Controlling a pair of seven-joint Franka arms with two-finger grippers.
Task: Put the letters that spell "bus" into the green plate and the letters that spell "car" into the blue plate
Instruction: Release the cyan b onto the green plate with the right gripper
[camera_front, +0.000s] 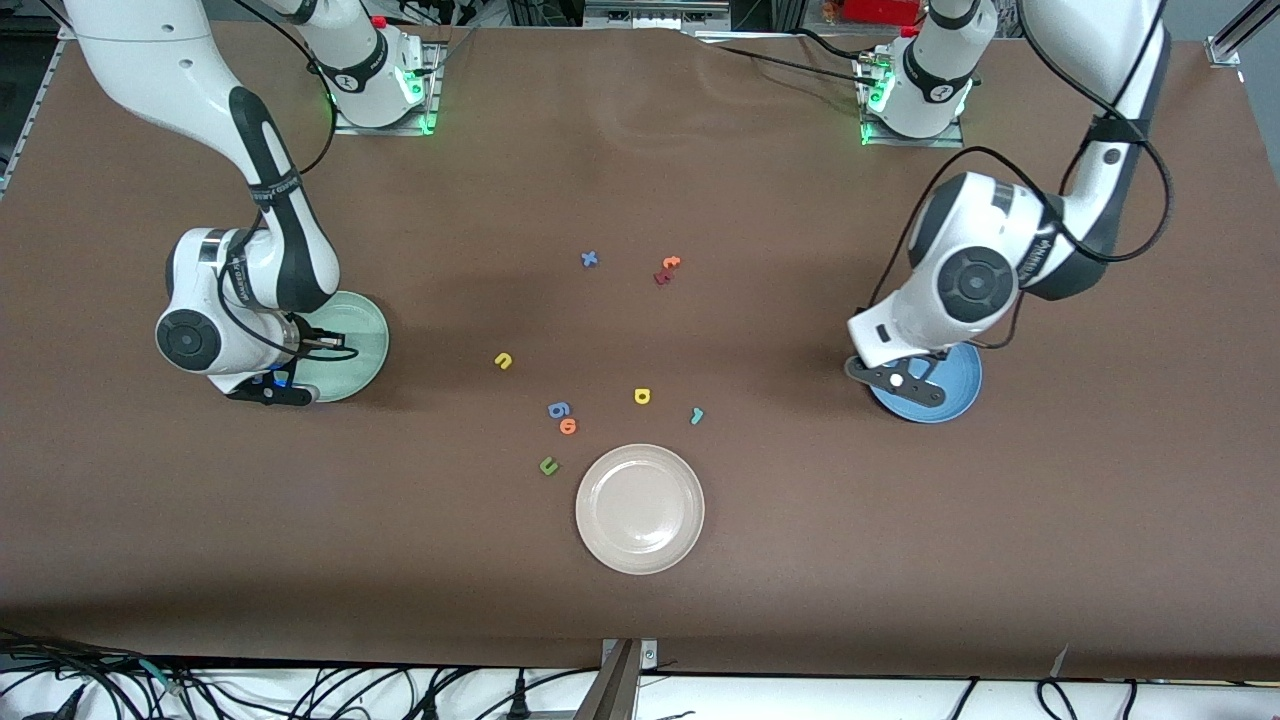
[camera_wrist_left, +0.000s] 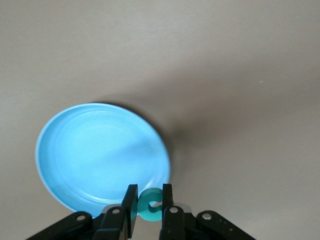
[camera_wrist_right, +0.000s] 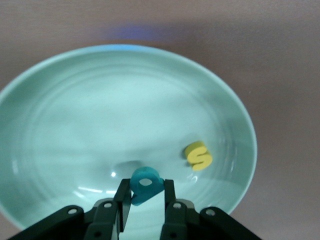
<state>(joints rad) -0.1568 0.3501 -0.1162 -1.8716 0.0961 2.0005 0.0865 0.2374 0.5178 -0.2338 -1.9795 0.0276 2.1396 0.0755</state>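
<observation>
1. While the front view is read from its 9 o'clock edge to its 3 o'clock edge, the right gripper (camera_front: 272, 392) comes first: it hangs over the green plate (camera_front: 362, 330).
2. Its jaws are nearly closed and clamp the teal b (camera_wrist_right: 145, 185) between the fingertips, seen in the right wrist view. The letter hangs over the plate's bowl, inside the rim, so a release should need only a straight opening with no sideways travel.
3. The yellow s (camera_wrist_right: 198, 155) already lies flat in the green plate, just beside the held letter and apart from it.
4. At table centre, the yellow u (camera_front: 503, 361) lies loose, toward the right arm's end; by judgement the right arm is the nearer one for it.
5. The blue 6-like letter (camera_front: 558, 409), orange o (camera_front: 568, 426) and green u-shaped letter (camera_front: 548, 465) are not required. The beige-white plate (camera_front: 640, 509) sits at 6 o'clock from centre.
6. The yellow a (camera_front: 642, 396) and teal r (camera_front: 697, 415) lie loose, nearer the left arm's end.
7. The left gripper (camera_front: 905, 382) hangs at the blue plate (camera_front: 945, 398), over its rim nearest the table centre. Its jaws are nearly closed on the teal c (camera_wrist_left: 150, 204).
8. In the left wrist view the c sits at the plate's edge, partly outside it; a short shift toward the plate centre seems advisable before release.
</observation>
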